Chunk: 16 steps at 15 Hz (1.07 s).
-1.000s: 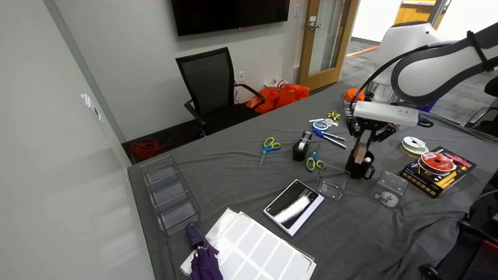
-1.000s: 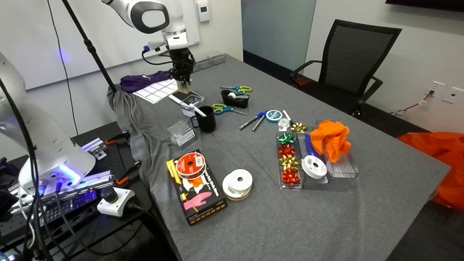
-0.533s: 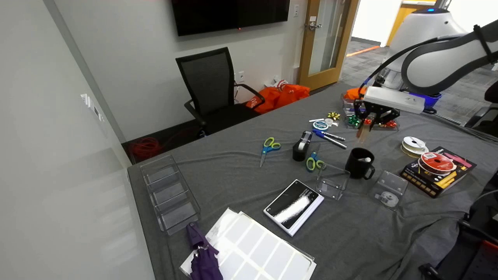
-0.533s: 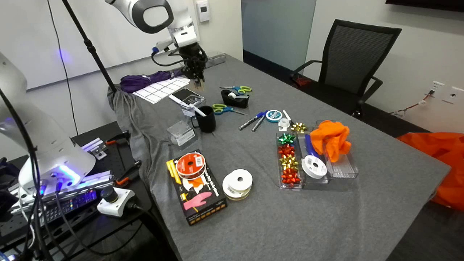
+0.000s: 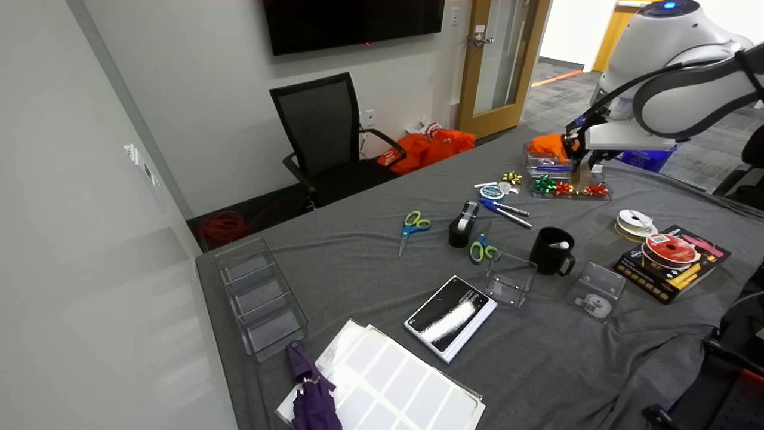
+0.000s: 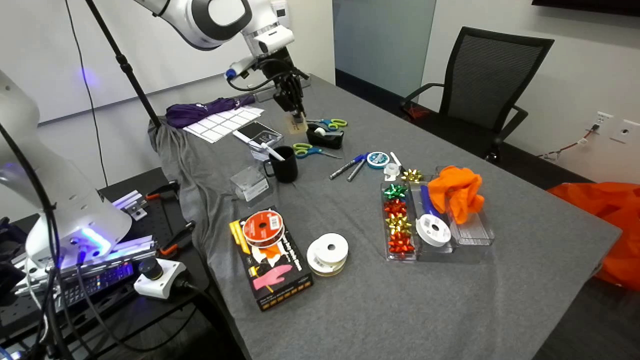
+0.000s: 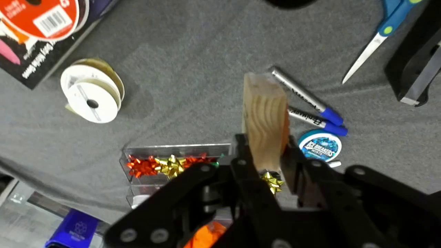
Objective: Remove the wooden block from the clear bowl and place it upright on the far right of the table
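Within the last 1 second the wooden block [image 7: 265, 120] shifts across the desk [image 5: 358, 275]: in an exterior view it leaves its line with the black mug [image 5: 548, 251] and now shows against the clear bow tray [image 7: 186, 150], while in an exterior view it goes from in front of the black book [image 6: 257, 131] to beside the tape dispenser [image 6: 325, 142]. With backdrops so different, it is most likely held up in the air. For the task, this reads as the carry: the taking-out looks done, as no container holds the block, and the upright set-down is not yet made. Whose far right is meant I cannot tell. The fingers [image 7: 244, 156] are closed on the block, 1 on each side, parted only by its width, and touch nothing else that shows. They seem to grip near 1 end, leaving most of the length projecting; that free end must probably land squarely, or it may topple.
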Motion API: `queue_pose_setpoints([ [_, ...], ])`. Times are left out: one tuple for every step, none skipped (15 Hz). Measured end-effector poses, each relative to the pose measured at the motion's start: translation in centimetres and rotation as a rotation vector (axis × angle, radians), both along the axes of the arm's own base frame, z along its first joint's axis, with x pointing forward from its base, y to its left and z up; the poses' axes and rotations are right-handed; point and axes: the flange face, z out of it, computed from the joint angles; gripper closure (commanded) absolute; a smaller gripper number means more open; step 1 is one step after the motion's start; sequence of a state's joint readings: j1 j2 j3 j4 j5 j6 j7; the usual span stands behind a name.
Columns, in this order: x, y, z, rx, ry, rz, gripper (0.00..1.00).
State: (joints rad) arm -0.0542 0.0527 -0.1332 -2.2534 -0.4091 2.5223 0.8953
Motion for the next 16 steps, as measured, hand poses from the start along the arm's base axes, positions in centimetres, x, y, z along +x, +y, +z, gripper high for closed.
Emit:
queue_pose_setpoints([
  [0.4,-0.5,0.0,-0.023,-0.006,0.044,0.93],
  [0.8,-0.9,-0.1,-0.044,-0.014,0.088,0.74],
  [1.1,-1.1,-0.4,-0.061,-0.022,0.123,0.74],
  [1.3,-1.3,-0.7,-0.07,-0.024,0.143,0.74],
  [1.5,-1.3,-1.0,-0.074,-0.024,0.153,0.74],
  [1.6,-1.3,-1.2,-0.075,-0.023,0.158,0.74],
  [1.6,-1.3,-1.2,-0.076,-0.023,0.16,0.74],
  [1.6,-1.3,-1.2,-0.076,-0.023,0.161,0.74],
  [1.7,-1.3,-1.1,-0.077,-0.025,0.162,0.74],
  [1.7,-1.3,-1.1,-0.077,-0.025,0.163,0.93],
  [1.7,-1.3,-1.1,-0.078,-0.026,0.163,0.93],
  [1.7,-1.3,-1.1,-0.071,-0.026,0.16,0.93],
  [1.6,-1.4,-1.2,-0.053,-0.02,0.168,0.93],
  [1.5,-1.7,-1.3,-0.028,-0.009,0.189,0.93],
  [1.3,-2.1,-1.5,-0.004,0.0,0.216,0.93],
  [1.2,-2.5,-1.9,0.019,0.009,0.247,0.93],
])
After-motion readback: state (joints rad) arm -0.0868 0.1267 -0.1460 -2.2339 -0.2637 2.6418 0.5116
